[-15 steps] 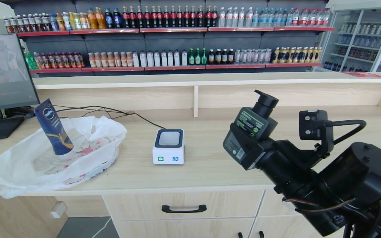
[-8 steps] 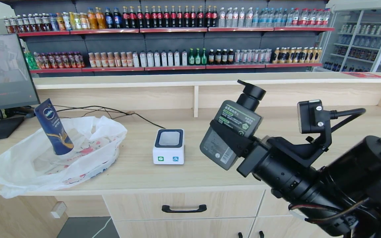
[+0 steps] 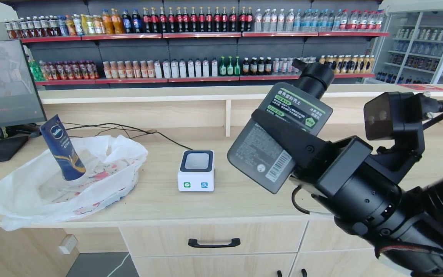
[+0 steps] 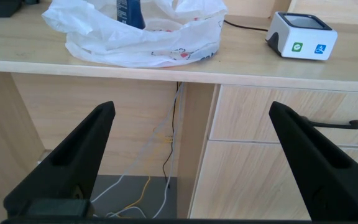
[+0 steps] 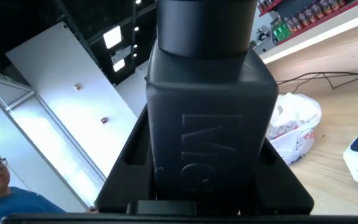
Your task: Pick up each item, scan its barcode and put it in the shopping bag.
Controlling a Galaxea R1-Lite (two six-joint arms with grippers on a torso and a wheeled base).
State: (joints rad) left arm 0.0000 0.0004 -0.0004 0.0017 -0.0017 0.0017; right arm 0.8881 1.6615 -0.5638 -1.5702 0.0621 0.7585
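**1 bottle in hand, scan not yet made**

1 dark bottle [image 3: 260,154] sits clamped in the right gripper [image 3: 302,148], whose jaws are closed across its body. It is held in the air, tilted, cap up and away, to the right of the scanner [image 3: 196,170] and well above the counter [image 3: 244,204]. Its barcode [image 3: 282,166] faces up toward the head camera, not toward the scanner's window.

The step in hand looks like the carry to the scan. The next move probably calls for swinging the bottle left over the scanner and turning it so the barcode faces down at the glass. After that comes the shopping bag [image 3: 52,188], which lies open at the counter's left with 1 blue tube [image 3: 62,148] already leaning in it.

The left gripper [image 4: 191,162] hangs low before the drawers, jaws spread wide and empty.

Against the picture 0.5 s ago, the bottle has risen and come nearer the head camera. Scanner, bag and tube have not shifted.
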